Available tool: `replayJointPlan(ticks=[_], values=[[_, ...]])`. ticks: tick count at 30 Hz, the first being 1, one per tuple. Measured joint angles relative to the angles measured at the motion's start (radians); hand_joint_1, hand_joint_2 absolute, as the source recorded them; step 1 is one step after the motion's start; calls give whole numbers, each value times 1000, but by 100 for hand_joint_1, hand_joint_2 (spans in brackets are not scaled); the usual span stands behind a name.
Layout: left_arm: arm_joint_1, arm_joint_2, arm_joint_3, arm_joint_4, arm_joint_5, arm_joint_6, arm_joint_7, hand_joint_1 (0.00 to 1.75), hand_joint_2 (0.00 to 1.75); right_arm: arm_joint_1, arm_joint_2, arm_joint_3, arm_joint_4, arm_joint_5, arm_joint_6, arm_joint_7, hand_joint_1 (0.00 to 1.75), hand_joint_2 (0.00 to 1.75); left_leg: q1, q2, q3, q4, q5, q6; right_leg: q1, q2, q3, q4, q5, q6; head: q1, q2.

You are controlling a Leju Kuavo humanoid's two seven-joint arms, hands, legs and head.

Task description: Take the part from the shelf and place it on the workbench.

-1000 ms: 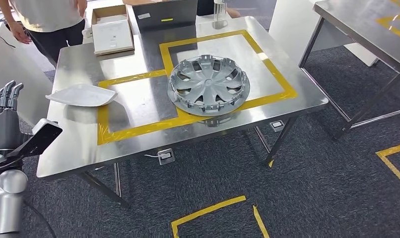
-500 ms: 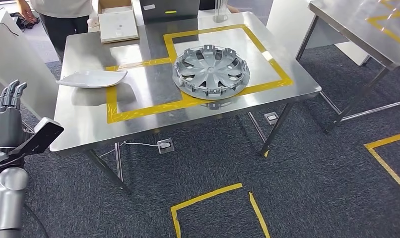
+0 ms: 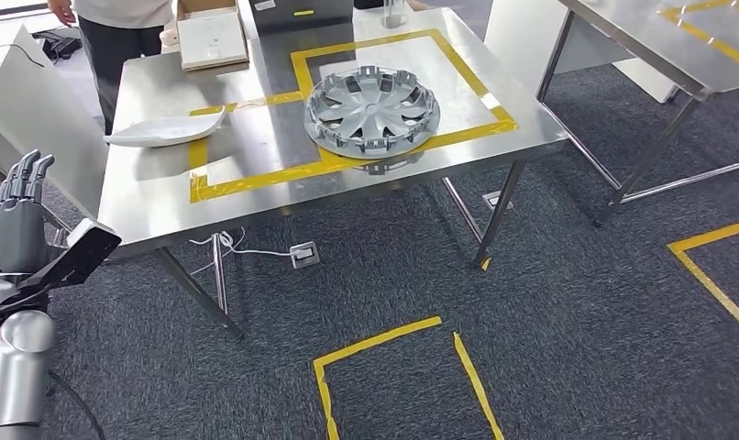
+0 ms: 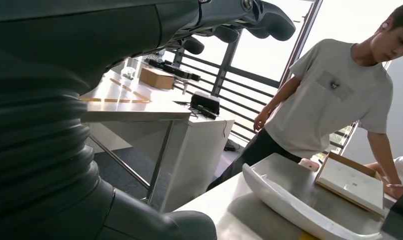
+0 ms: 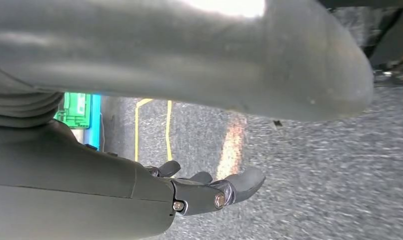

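Note:
A silver wheel cover point(image 3: 373, 110) lies flat inside the yellow tape outline on the steel workbench point(image 3: 347, 197). A white curved shell part point(image 3: 164, 130) rests near the bench's left side; the left wrist view shows this white part point(image 4: 289, 202) close by on the bench top. My left hand point(image 3: 17, 215) is raised beside the bench's near left corner, fingers straight and apart, holding nothing. My right hand point(image 5: 204, 190) hangs over the carpet with its fingers loosely apart and nothing in them.
A person point(image 3: 118, 27) stands at the bench's far left corner, next to a flat box point(image 3: 212, 38). A second steel table point(image 3: 641, 37) stands to the right. A white cabinet point(image 3: 36, 101) is at the left. Yellow tape point(image 3: 384, 344) marks the carpet in front.
The whole picture has shifted: the bench now sits higher and farther off, so the camera has moved back. The parts on it lie as before, and my left hand keeps its pose.

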Motion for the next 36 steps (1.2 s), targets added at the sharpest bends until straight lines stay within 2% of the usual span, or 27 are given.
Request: replayJointPlan(ticks=[2, 3, 6, 7, 9, 10, 11, 12, 13, 14, 15, 17, 19, 21, 22, 23, 24, 26, 27, 28, 29, 30, 31, 32, 33, 34, 36], values=[[0, 0, 0, -5, 0, 2, 2, 0, 175, 0, 0, 0, 0, 0, 0, 0, 0, 0, -5, -2, 95, -133, -9, 10, 2, 1, -17, 4, 18, 9, 1, 0], [1, 0, -1, -7, 0, 4, 2, 0, 175, 0, 0, 0, 0, 0, 0, 0, 0, 0, -8, -3, 118, -173, -22, 16, 2, 1, -19, 4, 27, 15, 0, 0], [4, -2, -2, -9, 0, 7, 4, 0, 175, 2, 0, 0, 0, -1, 0, -1, 0, 0, -11, -2, 109, -190, -10, 40, 0, 2, -23, -1, 44, 36, -2, 0], [5, -4, -2, -10, 0, 7, 4, 0, 175, 3, 0, 0, 0, -1, 0, -2, 0, 0, -10, 0, 100, -192, 2, 49, -2, 3, -31, 13, 23, 43, -2, 0], [5, -8, -4, -11, 0, 7, 4, 0, 175, 4, 0, 0, 0, -4, 0, -2, 0, 0, -7, 4, 76, -194, 28, 62, -6, 5, -60, 97, -71, 56, -1, 0], [5, -10, -5, -12, 0, 7, 4, 0, 175, 4, 0, 0, 0, -5, 0, -2, 0, 0, -7, 3, 60, -193, 41, 64, -7, 5, -78, 162, -124, 61, -1, 0], [6, -12, -6, -12, 0, 7, 4, 0, 175, 4, 0, 0, 0, -6, 0, -1, 0, 0, -7, 3, 44, -191, 54, 64, -8, 5, -91, 225, -159, 65, -1, 0], [6, -14, -7, -12, 0, 7, 4, 0, 175, 4, 0, 0, 0, -7, 0, -1, 0, 0, -7, 3, 26, -189, 67, 63, -9, 5, -93, 270, -169, 68, -1, 0], [7, -15, -7, -12, -1, 7, 4, 0, 175, 4, 0, 0, 0, -7, -1, -1, 0, 0, -7, 3, 7, -186, 79, 61, -9, 5, -80, 286, -158, 69, -1, 0], [8, -17, -7, -12, -1, 7, 4, 0, 175, 4, 0, 0, 0, -8, -1, -1, 0, 0, -6, 4, -10, -182, 89, 58, -10, 5, -48, 266, -134, 68, -1, 0], [8, -18, -8, -12, -2, 7, 4, 0, 175, 3, 0, 0, 0, -8, -1, 0, 0, 0, -6, 4, -26, -177, 99, 54, -10, 5, 0, 214, -113, 67, -1, 0], [6, -19, -8, -12, -5, 7, 4, 0, 175, 1, 0, 0, 0, -7, -1, 0, 0, 0, -7, 5, -47, -170, 115, 44, -7, 6, 99, 81, -116, 55, -2, 0], [2, -20, -10, -13, -7, 8, 4, 0, 175, 0, 0, 0, 0, -7, -2, -1, 0, 0, -8, 6, -53, -170, 130, 31, -1, 6, 134, 13, -136, 37, 0, 0], [1, -21, -13, -11, -8, 8, 4, 0, 175, 1, 0, 0, 0, -7, -2, -2, 0, 0, -5, 6, -56, -175, 144, 18, -1, 5, 123, 3, -122, 18, 2, 0], [0, -21, -14, -9, -8, 7, 4, 0, 175, 1, 0, 0, 0, -7, -2, -2, 0, 0, -3, 4, -61, -170, 132, 12, -2, 3, 116, 0, -109, 10, 1, 0], [-1, -21, -15, -7, -9, 7, 4, 0, 175, 1, 0, 0, 0, -7, -2, -1, 0, 0, -3, 3, -71, -149, 103, 8, -4, 2, 106, -4, -96, 3, 0, 0], [-2, -21, -15, -4, -9, 7, 4, 0, 175, 0, 0, 0, 0, -7, -2, -1, 0, 0, -2, 1, -84, -108, 55, 4, -5, 0, 94, -6, -82, -2, -1, 0], [-4, -21, -17, 1, -10, 7, 4, 0, 175, 1, 0, 0, 0, -7, -2, 0, 0, 0, -1, 0, -107, 11, -40, -3, -4, -1, 67, -6, -58, -5, -3, 0], [-4, -22, -18, 3, -10, 7, 4, 0, 175, 2, 0, 0, 0, -7, -2, 0, 0, 0, -1, 0, -109, 62, -60, -6, -3, -1, 53, -5, -46, -5, -3, 0], [-3, -22, -20, 5, -10, 7, 4, 0, 131, 2, 0, 0, 0, -7, -2, 0, 0, 0, -1, 0, -100, 86, -55, -6, -3, -1, 39, -4, -35, -4, -3, 0], [-3, -23, -21, 7, -11, 7, 4, 0, 87, 3, 0, 0, 0, -7, -3, 0, 0, 0, -1, 0, -74, 77, -34, -5, -3, -1, 24, -3, -25, -3, -3, 0], [-4, -23, -22, 8, -10, 8, 4, 0, 87, 3, 0, 0, 0, -7, -3, 0, 0, 0, -1, 0, -31, 33, -9, -3, -3, -1, 10, -1, -15, 0, -3, 0], [-6, -23, -23, 8, -10, 11, 4, 0, 87, 3, 0, 0, 0, -7, -4, 0, 0, 0, -2, 0, 21, -34, -1, 0, -2, -1, -1, 2, -7, 3, -3, 0], [-7, -24, -23, 7, -10, 17, 2, 0, 131, 3, 0, 0, 0, -7, -4, 0, 0, 0, -4, -1, 70, -100, -3, 6, -1, -1, -10, 4, 0, 8, -2, 0], [-8, -25, -23, 7, -9, 24, 1, 0, 175, 3, 0, 0, 0, -8, -4, 0, 0, 44, -7, -1, 101, -151, -12, 12, -1, -1, -14, 6, 7, 14, -2, 0], [-9, -26, -24, 7, -9, 30, -1, 0, 175, 3, 0, 0, 0, -8, -3, 0, 0, 87, -10, -2, 114, -178, -24, 20, -1, -1, -15, 6, 13, 20, -3, 0], [-10, -28, -24, 7, -9, 38, 0, 0, 175, 4, 0, 0, 0, -9, -2, 0, 0, 175, -13, -3, 109, -186, -22, 33, -1, -1, -14, 2, 24, 31, -5, 0]])
